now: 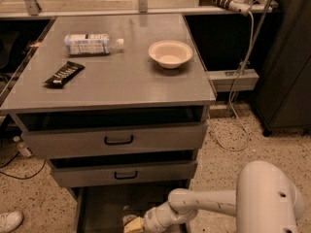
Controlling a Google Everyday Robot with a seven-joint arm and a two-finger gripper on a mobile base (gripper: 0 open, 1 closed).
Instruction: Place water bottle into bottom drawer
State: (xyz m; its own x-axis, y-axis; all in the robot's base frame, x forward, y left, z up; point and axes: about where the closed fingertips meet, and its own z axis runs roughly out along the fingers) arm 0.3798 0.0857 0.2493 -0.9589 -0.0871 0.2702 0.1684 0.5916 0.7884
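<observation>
The bottom drawer (99,205) is pulled open under the cabinet, with a dark inside. My gripper (133,224) reaches into it from the right, low at the bottom edge of the camera view, on the end of my white arm (204,203). A small clear water bottle (128,213) with a pale top shows inside the drawer right at the gripper's tip. Its lower part is hidden by the gripper and the frame edge. I cannot tell whether the gripper still holds it.
On the cabinet top lie a bottle with a large white-blue label (88,43), a dark snack bar (64,74) and a pale bowl (170,53). The two upper drawers (119,140) (125,174) stand slightly open. A white shoe (8,221) is at lower left, cables and a dark cabinet (286,81) at right.
</observation>
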